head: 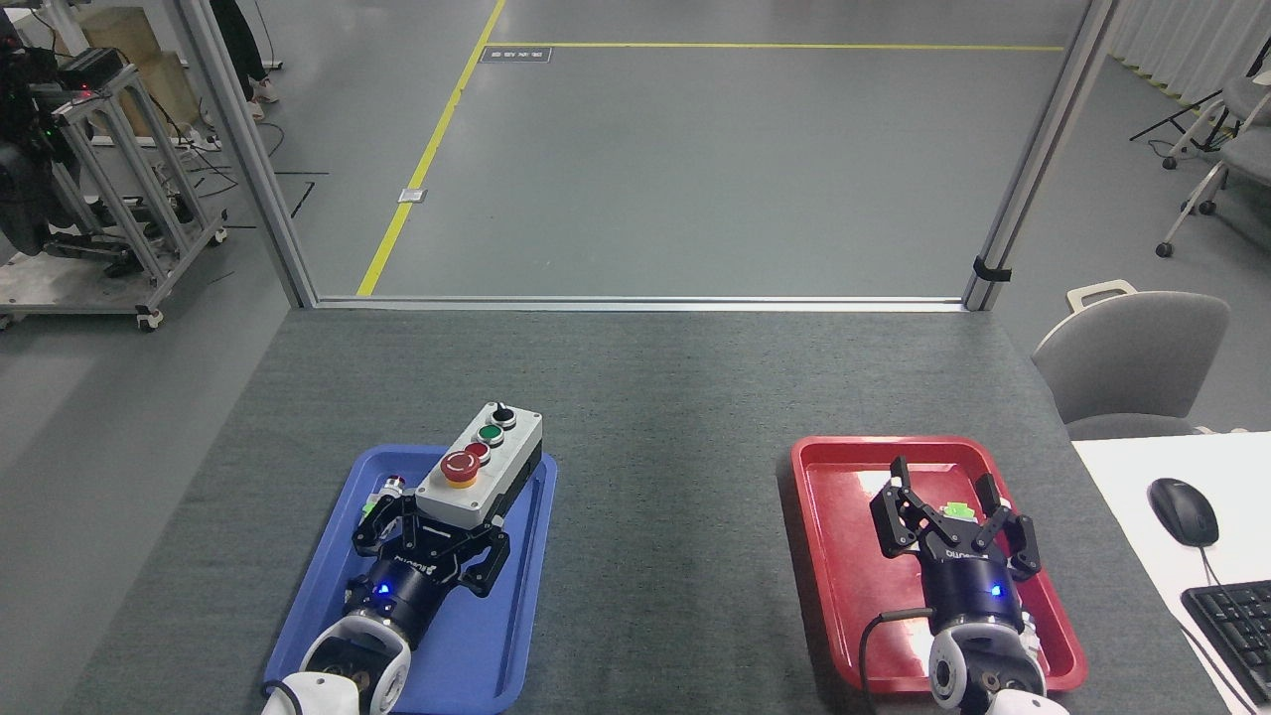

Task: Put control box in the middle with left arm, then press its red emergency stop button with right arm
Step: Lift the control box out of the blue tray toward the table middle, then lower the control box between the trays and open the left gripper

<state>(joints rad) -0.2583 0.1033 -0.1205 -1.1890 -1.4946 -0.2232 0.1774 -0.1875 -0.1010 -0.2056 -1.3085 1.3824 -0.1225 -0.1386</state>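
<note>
The light-grey control box point(489, 465) with a black base hangs above the blue tray point(521, 636), lifted and tilted, its far end past the tray's rear rim. My left gripper point(434, 524) is shut on the box's near end. The red emergency stop button point(461, 465) with its yellow collar sits nearest the gripper, then the small red button, the green button and the black knob. My right gripper point(941, 494) stands open over the red tray point(834, 556), far from the box. The bare dark-grey tabletop point(670, 497) lies between the trays.
A small silver-and-green switch part point(385, 491) lies in the blue tray, partly hidden by my left gripper. A green part point(956, 509) shows between the right fingers. At the right are a white desk with a mouse point(1183, 510) and keyboard, and a grey chair point(1132, 362).
</note>
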